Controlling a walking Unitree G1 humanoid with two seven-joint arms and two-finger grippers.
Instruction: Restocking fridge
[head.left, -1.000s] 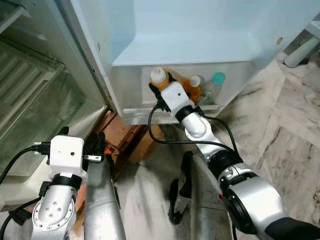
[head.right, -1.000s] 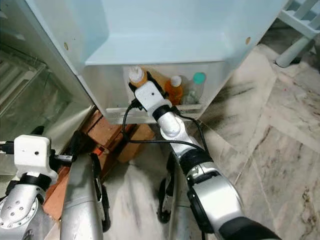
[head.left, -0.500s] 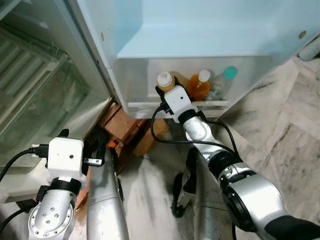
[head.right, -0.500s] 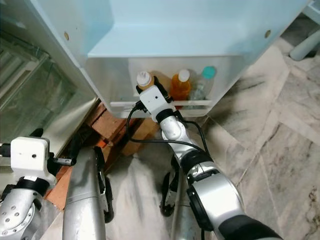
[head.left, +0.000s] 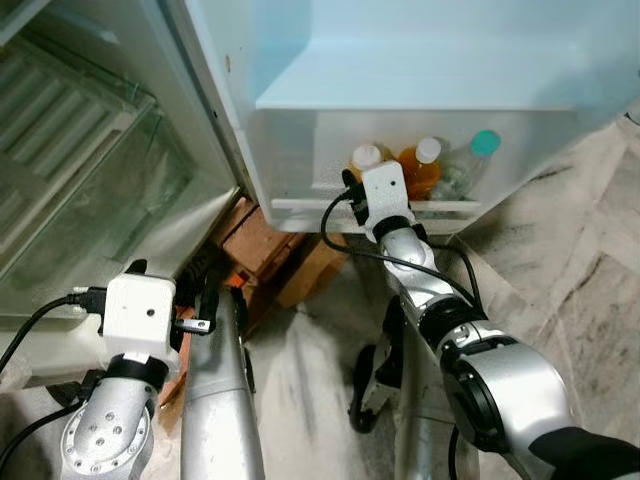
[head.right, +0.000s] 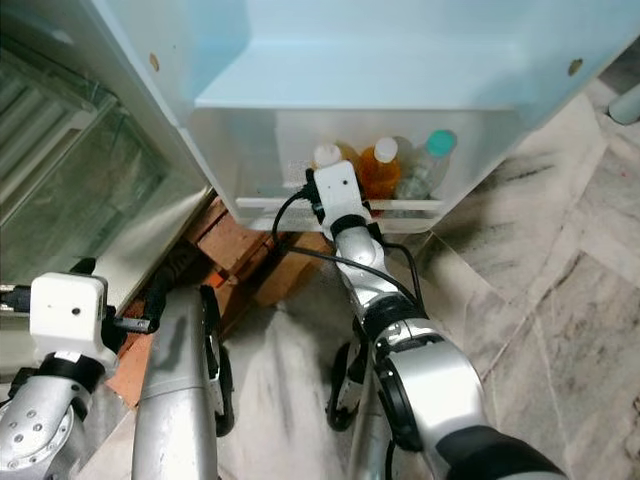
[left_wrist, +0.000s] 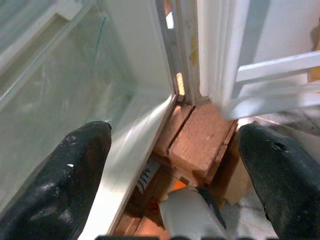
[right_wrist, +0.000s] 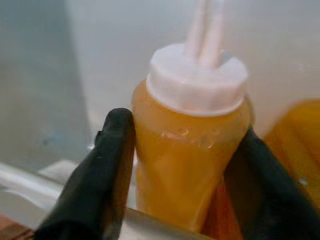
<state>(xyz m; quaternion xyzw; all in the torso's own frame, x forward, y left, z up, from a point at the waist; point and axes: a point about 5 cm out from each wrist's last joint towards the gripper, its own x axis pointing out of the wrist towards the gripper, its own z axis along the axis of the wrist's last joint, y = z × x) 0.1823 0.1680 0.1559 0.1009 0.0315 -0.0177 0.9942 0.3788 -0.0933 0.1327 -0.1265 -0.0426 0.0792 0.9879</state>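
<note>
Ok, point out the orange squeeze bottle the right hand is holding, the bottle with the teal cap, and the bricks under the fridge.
orange squeeze bottle (right_wrist: 192, 165), right wrist view, on its orange body between the fingers.
teal-capped bottle (head.left: 486, 143), left eye view, on the teal cap.
bricks (left_wrist: 200, 142), left wrist view, on the top face of one brick.

squeeze bottle (right_wrist: 192, 150): translucent glossy plastic, smooth white cap
fingers (right_wrist: 107, 175): matt black, rubbery, slightly scuffed
door bin (head.left: 300, 160): frosted white plastic, smooth
fridge shelf (head.left: 110, 190): clear glass, glossy
bricks (left_wrist: 200, 140): rough, matt reddish clay
floor (head.left: 580, 290): polished veined marble
arms (head.left: 215, 400): brushed silver metal
</note>
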